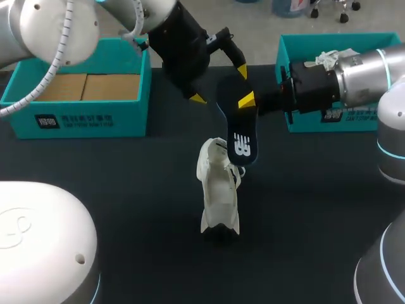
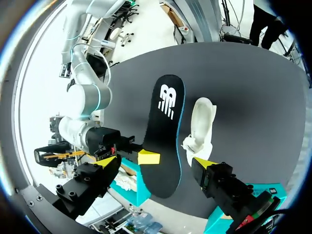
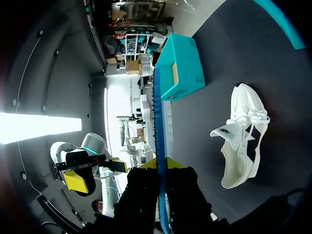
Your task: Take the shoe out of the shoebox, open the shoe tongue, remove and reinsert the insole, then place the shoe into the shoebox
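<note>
Right claw: clamped on one end of the insole; arm comes in level from the right.
Left claw: fingers wide, above that gripped end, holding nothing.
Count: one insole, one white shoe, two teal boxes.
Shoe: on the bench, mid-surface; insole's free end near its opening.
Boxes: at the far edge, one on each side.

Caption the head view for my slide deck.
Right arm holds the dark insole beside the white shoe; left arm's jaws stand open around it.
</note>
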Robot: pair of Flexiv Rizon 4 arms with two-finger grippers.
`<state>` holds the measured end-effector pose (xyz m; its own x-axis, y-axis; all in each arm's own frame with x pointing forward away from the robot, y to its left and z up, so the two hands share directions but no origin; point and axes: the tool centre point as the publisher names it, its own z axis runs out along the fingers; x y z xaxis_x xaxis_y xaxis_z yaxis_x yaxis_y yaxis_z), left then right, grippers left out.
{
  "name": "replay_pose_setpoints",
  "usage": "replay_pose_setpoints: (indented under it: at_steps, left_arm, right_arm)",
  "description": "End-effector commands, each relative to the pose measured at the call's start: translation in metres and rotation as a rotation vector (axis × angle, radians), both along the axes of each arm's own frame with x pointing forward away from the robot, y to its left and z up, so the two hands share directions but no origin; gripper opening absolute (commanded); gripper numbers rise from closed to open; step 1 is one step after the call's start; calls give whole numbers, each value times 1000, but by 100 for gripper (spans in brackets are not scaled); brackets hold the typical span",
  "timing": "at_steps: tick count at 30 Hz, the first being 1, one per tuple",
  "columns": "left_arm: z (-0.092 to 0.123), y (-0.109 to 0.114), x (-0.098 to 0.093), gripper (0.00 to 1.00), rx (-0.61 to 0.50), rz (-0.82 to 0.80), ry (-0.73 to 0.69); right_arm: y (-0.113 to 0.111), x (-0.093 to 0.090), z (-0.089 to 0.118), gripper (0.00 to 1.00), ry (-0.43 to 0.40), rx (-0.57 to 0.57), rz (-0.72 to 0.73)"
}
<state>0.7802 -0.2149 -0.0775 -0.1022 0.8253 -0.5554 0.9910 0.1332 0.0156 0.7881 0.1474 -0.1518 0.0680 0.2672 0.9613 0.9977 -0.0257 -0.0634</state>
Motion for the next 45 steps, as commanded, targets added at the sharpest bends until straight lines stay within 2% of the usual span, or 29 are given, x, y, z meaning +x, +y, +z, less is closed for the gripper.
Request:
replay_pose_setpoints:
  at_steps: [1,11,18,29,45]
  left_arm:
    - [3,-4,3,100,476,8,70]
    - [6,2,-13,100,614,-137,50]
    - [3,4,-15,100,695,-135,32]
    - [-5,3,-13,100,656,-87,37]
    - [-7,2,-15,100,632,-104,3]
  right_arm:
    - [3,0,-2,0,-2,5,-1]
    - [2,-2,-6,0,2,9,-1]
    - [0,-1,-7,0,-5,14,-10]
    - [2,-2,-5,0,-14,26,-8]
    - [1,-2,-5,0,-15,30,-5]
